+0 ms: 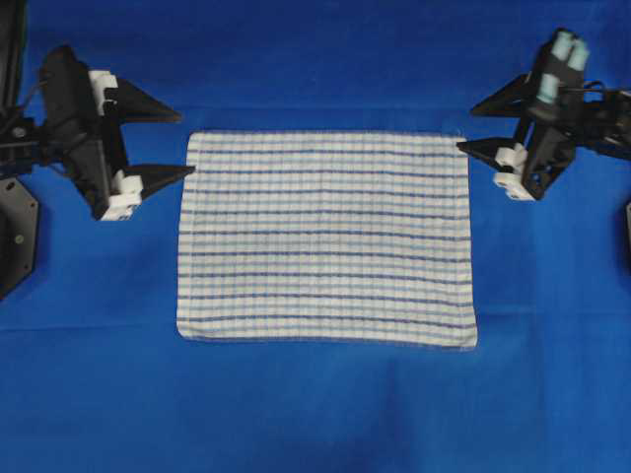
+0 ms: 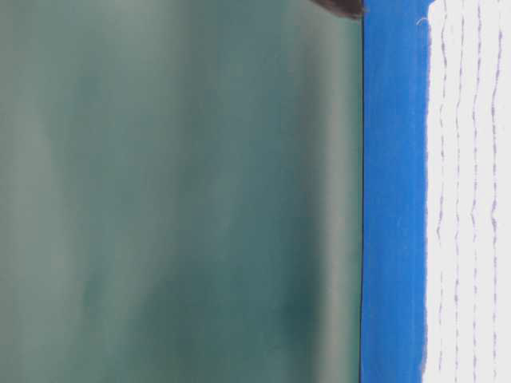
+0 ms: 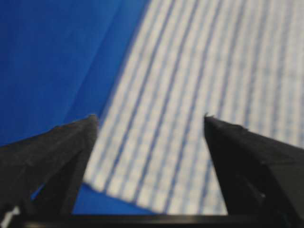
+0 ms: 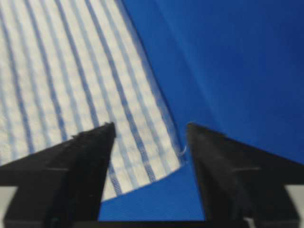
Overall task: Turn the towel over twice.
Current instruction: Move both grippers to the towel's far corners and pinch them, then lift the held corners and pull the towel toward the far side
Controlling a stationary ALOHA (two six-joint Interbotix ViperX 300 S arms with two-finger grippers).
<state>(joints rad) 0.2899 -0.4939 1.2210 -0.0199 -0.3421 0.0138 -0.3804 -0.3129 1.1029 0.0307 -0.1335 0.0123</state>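
Note:
The towel (image 1: 325,238), white with dark and light blue stripes and a faint checked grid, lies flat and spread out on the blue sheet (image 1: 315,404). My left gripper (image 1: 185,143) stands open just off the towel's far left corner, one fingertip at its left edge. My right gripper (image 1: 465,126) is open beside the far right corner. In the left wrist view the towel (image 3: 199,95) shows between the spread fingers of the left gripper (image 3: 151,118), nothing held. In the right wrist view the towel's corner (image 4: 142,142) lies below the open right gripper (image 4: 151,126). The table-level view shows the towel (image 2: 471,199) lying flat.
The blue sheet (image 2: 391,199) covers the whole table. A dark arm base (image 1: 15,232) sits at the left edge, and another arm base (image 1: 627,232) shows at the right edge. A grey-green backdrop (image 2: 176,199) stands behind the table.

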